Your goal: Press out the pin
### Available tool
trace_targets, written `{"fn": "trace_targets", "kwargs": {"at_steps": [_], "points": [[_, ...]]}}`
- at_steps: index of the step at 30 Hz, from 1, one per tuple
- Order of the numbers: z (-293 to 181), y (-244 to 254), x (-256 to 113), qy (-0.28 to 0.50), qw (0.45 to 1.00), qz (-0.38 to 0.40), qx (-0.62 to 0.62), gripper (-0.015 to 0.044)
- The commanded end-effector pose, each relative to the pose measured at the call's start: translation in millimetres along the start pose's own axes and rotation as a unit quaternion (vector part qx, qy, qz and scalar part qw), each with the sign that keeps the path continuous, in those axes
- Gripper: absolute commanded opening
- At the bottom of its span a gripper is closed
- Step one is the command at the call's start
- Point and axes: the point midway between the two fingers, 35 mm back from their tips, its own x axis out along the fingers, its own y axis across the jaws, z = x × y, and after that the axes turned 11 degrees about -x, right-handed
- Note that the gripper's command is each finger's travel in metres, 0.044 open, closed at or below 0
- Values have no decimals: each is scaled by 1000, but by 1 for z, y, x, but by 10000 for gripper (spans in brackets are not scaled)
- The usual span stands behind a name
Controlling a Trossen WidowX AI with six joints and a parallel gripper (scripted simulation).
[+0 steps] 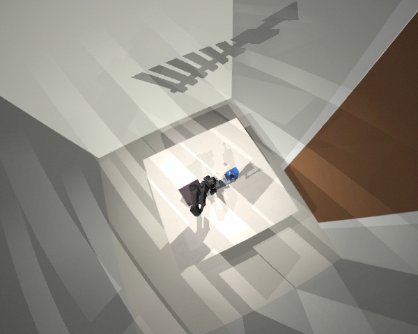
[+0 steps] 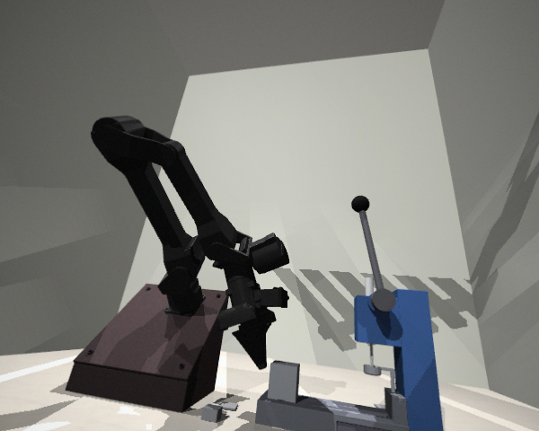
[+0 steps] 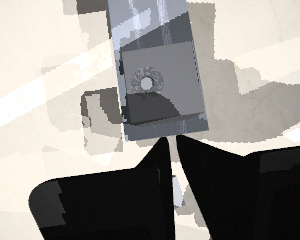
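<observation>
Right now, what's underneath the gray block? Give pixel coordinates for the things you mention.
The near end of the gray press bed [image 2: 316, 410] [image 3: 150, 22] is under the block [image 2: 284, 381] [image 3: 182, 75]. Whatever part its bottom covers, including any hole, can't be seen.

Top view: arm [image 1: 199, 195] covering the near end of the press bed [image 1: 226, 181]; block not showing. Lever too small to read beside the blue press frame [image 1: 232, 173], toward the worktop's edge facing the brown panel [image 1: 375, 143].
Exterior: lower picture edge cutting off the blue press frame [image 2: 418, 362], part of the press bed [image 2: 302, 412] and the worktop's front edge and corners.
Wrist: upper edge cropping the press bed [image 3: 155, 32]; lower edge cropping both fingers. Cup not being made out anywhere.
</observation>
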Motion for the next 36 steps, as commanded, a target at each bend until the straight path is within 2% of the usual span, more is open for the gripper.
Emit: {"fn": "trace_targets", "kwargs": {"at_steps": [1,22,36], "points": [[-5,2,9,0,1000,1,-2,30],[14,-2,25,-2,1000,1,-2,30],[30,-4,34,-33,999,-5,-2,30]]}}
